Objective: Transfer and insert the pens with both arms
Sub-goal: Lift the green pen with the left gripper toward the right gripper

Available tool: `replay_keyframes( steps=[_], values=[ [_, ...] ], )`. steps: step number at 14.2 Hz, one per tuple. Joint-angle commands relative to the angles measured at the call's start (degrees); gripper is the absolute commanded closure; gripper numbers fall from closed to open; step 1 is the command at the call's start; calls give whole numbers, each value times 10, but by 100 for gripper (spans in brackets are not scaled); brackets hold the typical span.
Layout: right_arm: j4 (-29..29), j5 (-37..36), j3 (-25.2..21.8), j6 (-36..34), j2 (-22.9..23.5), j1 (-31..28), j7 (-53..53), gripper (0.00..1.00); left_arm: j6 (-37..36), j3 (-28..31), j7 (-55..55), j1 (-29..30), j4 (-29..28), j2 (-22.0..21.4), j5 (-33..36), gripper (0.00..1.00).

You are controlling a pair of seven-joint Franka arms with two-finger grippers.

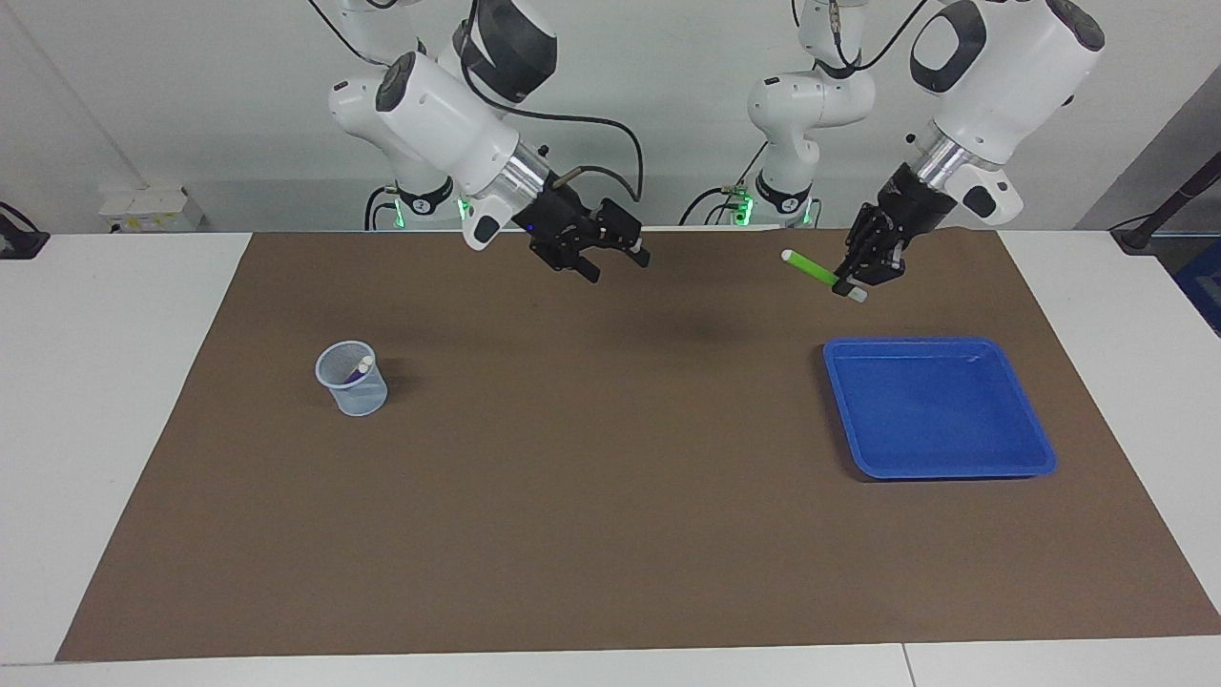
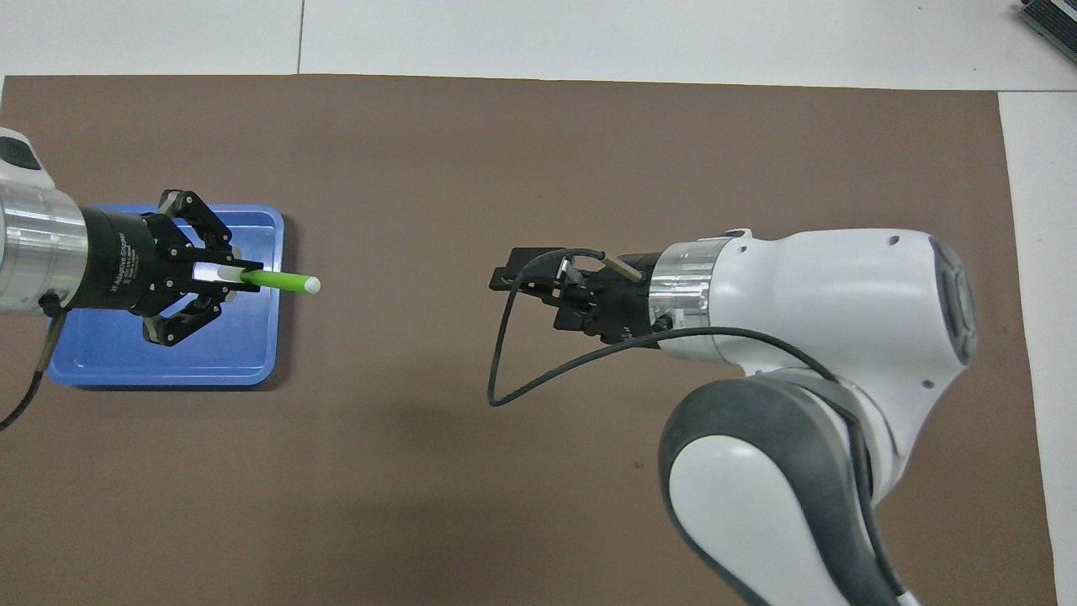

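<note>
While left pincer [image 1: 852,282] clamps green pen [image 1: 809,267] above tray [image 1: 1042,448], right pincer [image 1: 610,256] waits apart; handover pending, purple pen [image 1: 357,374] already in cup [image 1: 353,391].

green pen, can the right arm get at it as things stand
Probably yes. The green pen sticks out of the left end effector toward the open right end effector, with only bare mat under the gap between them.

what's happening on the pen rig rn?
The left gripper is shut on the green pen, holding it in the air over the brown mat near the blue tray, which has nothing in it. The right gripper is open, raised over the mat and pointing toward the pen. A purple pen already stands in the clear plastic cup.
</note>
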Motion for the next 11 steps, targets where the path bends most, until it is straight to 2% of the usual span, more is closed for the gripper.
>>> replay_keyframes(
  steps=[1, 3, 6, 11],
  values=[
    [1, 17, 3, 80, 5, 44, 43, 0, -5, 8, -41, -13, -40, -32, -44, 100],
    [7, 18, 3, 118, 7, 74, 80, 0, 3, 9, -60, -38, -62, -45, -47, 100],
    [35, 17, 2, 164, 23, 104, 121, 0, 5, 8, -71, -42, -89, -61, -54, 100],
    [41, 13, 3, 212, 38, 132, 124, 0, 5, 8, -79, -42, -102, -70, -61, 100]
  ],
)
